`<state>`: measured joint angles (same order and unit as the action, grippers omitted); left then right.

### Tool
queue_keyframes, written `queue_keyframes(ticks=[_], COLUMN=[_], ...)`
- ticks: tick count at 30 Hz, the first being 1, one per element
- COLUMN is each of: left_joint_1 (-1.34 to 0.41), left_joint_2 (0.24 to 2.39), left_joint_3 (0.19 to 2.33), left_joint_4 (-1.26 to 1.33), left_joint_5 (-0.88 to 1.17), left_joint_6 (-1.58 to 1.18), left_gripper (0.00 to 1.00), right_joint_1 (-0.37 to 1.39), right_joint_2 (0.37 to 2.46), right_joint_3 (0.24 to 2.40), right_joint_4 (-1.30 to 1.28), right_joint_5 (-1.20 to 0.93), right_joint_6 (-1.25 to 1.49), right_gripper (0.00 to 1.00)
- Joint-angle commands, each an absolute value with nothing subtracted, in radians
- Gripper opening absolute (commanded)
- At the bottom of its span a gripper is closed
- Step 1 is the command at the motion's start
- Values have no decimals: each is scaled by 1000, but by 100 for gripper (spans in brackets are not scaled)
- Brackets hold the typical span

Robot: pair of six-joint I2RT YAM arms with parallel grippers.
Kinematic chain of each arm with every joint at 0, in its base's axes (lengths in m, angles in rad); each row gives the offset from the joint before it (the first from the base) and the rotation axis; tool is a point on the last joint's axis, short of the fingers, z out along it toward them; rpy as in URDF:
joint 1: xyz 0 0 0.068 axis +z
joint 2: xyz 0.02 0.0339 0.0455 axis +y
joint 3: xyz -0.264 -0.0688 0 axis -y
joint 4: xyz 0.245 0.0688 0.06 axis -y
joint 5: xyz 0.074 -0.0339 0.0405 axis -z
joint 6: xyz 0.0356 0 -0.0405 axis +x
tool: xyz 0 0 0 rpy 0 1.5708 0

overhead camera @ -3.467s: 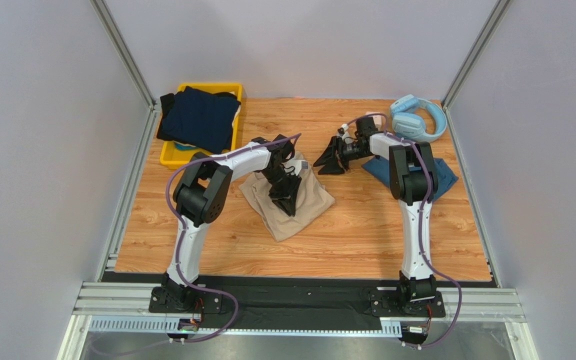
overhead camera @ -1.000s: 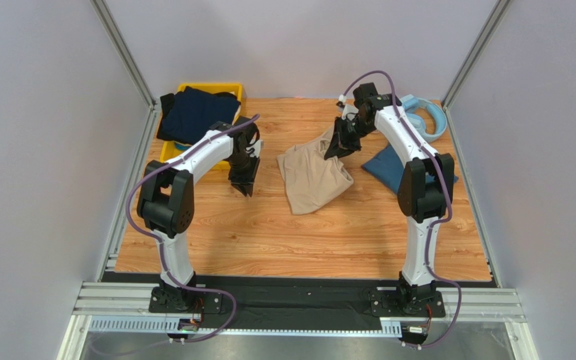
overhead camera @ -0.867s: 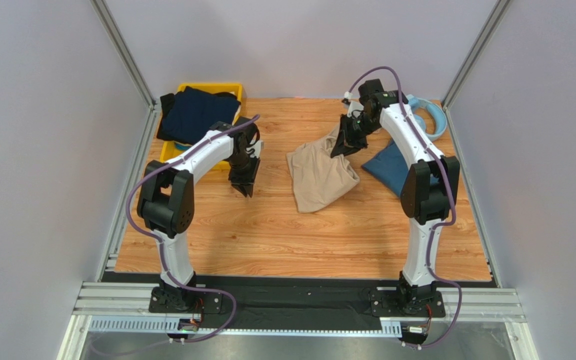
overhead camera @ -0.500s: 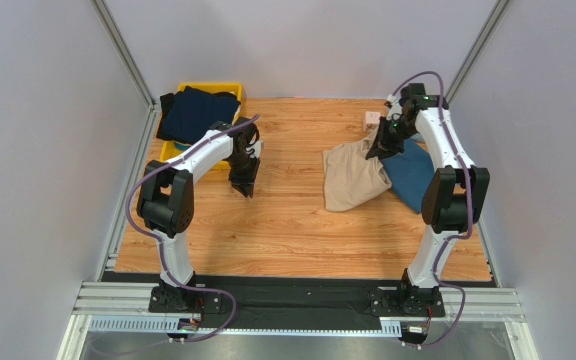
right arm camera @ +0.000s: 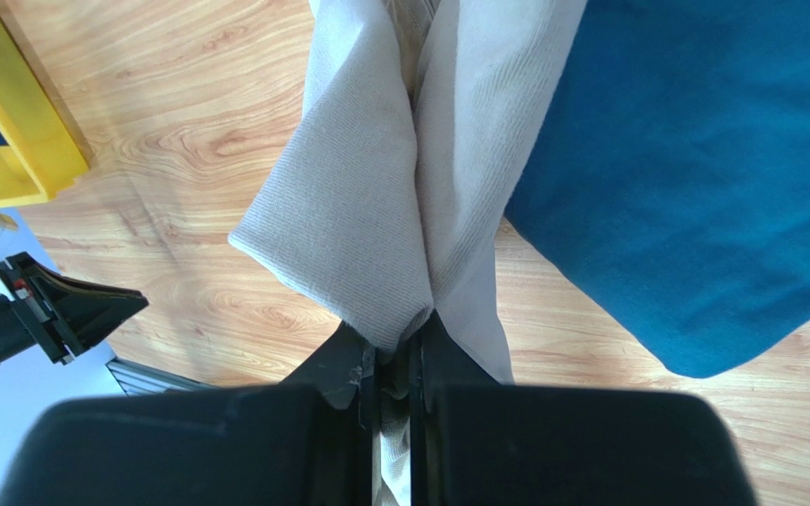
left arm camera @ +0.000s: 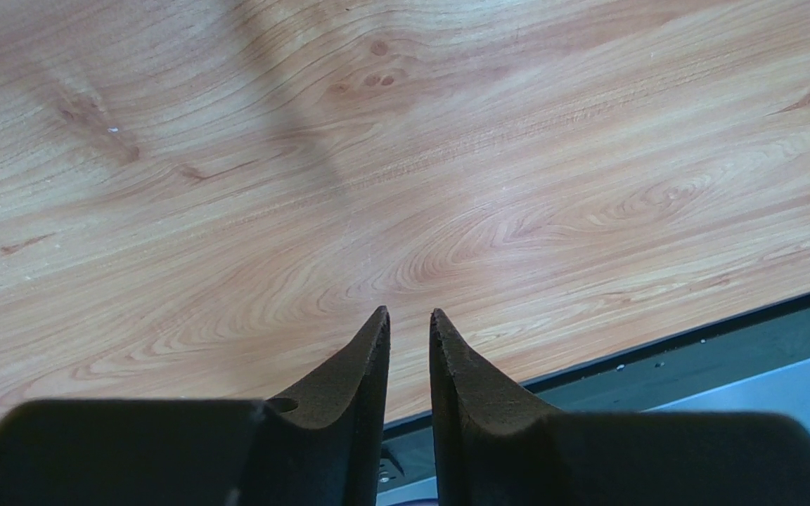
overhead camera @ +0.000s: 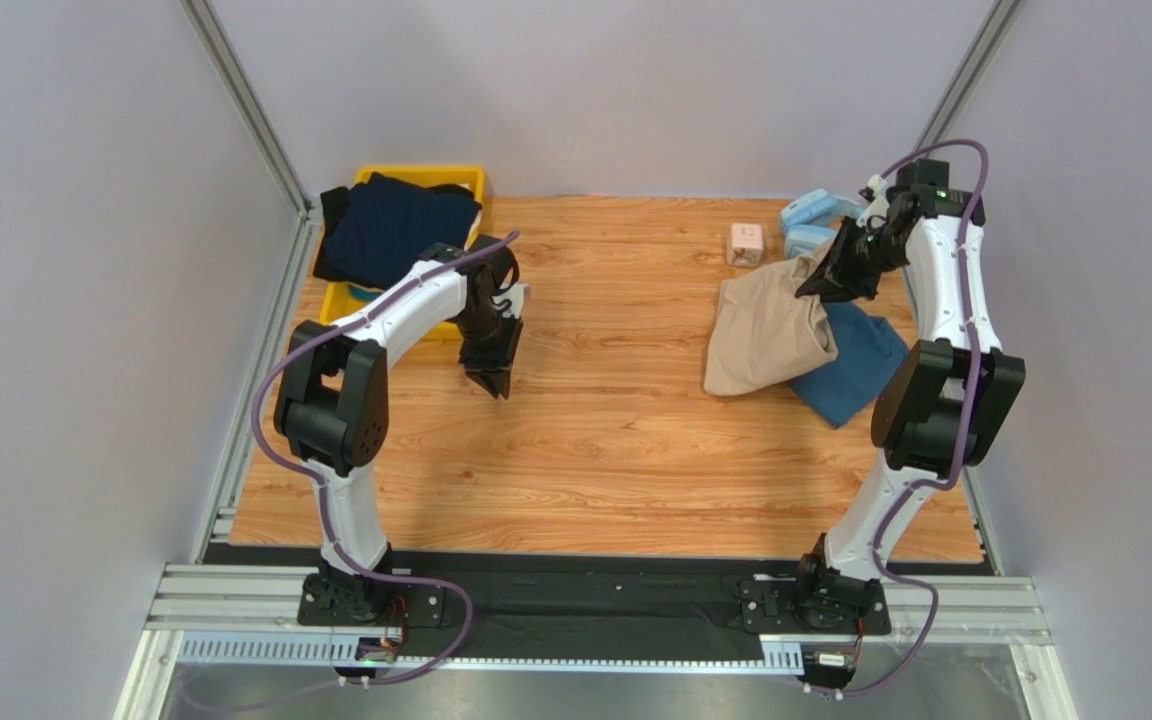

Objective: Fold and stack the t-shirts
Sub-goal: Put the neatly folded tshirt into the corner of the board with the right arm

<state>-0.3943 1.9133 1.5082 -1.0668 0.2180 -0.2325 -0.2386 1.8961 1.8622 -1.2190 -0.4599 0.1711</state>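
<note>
A rumpled dark navy cotton t-shirt (overhead camera: 394, 228) heaps over a yellow plastic bin (overhead camera: 345, 312). The left gripper (overhead camera: 495, 375) hangs empty above the wood-grain table (overhead camera: 612, 435), tapered fingers almost touching. The right gripper (overhead camera: 817, 282) pinches a fine-ribbed beige t-shirt (overhead camera: 763, 327), which drapes partly across a flat teal-blue t-shirt (overhead camera: 856, 369).

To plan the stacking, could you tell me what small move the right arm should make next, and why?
Probably carry the load slightly to the right. The right gripper is shut on a bunched edge of the beige shirt, which overlaps only the teal shirt's left side, the rest lying on the table. That should centre it before release.
</note>
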Motion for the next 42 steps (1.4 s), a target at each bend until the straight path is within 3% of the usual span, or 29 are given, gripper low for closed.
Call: queue_keyframes(ticks=[1, 21, 27, 42], left_joint_1=[-397, -397, -399, -397], left_joint_2=[1893, 1942, 1950, 1960], left_joint_3=[1502, 1522, 1526, 1532], left_joint_4=[-1080, -1078, -1080, -1085], left_joint_5=[239, 285, 291, 319], left_joint_6=[-213, -213, -212, -210], left_gripper=[27, 25, 25, 25], right_joint_1=[-285, -511, -514, -515], right_joint_2=[1878, 1896, 1957, 1753], right_joint_3=[1937, 1828, 1859, 1919], right_joint_4=[-1206, -1221, -1268, -1388], right_joint_5=[-485, -353, -307, 52], right_joint_6=[181, 259, 276, 341], right_gripper=[0, 1, 27, 32])
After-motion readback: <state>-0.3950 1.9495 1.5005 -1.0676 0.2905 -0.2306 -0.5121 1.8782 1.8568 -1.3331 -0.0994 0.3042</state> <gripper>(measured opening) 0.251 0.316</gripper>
